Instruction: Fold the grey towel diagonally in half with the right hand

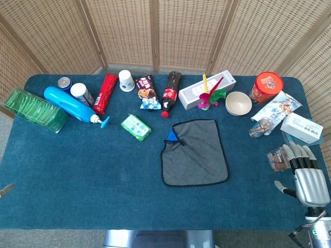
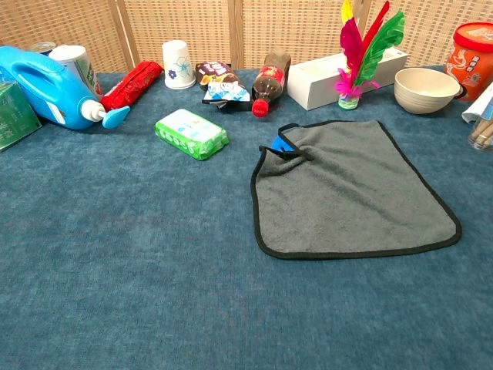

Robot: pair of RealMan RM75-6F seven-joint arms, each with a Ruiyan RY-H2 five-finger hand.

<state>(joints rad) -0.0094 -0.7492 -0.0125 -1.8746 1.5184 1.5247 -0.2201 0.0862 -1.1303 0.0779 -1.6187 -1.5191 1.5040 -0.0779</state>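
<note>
We read the grey towel [image 1: 195, 153] lying flat, far-left corner crumpled, because our right hand [image 1: 307, 178], empty with fingers extended, rests well apart; fold unstarted.

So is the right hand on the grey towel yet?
Apart. The head view shows the right hand at the table's right edge, with a wide strip of bare blue table between it and the grey towel.

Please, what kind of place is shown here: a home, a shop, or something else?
Probably a staged test area, not a lived-in home: a table covered in blue carpet-like cloth, woven rattan screens behind it, and unrelated groceries lined up around a grey towel.
</note>
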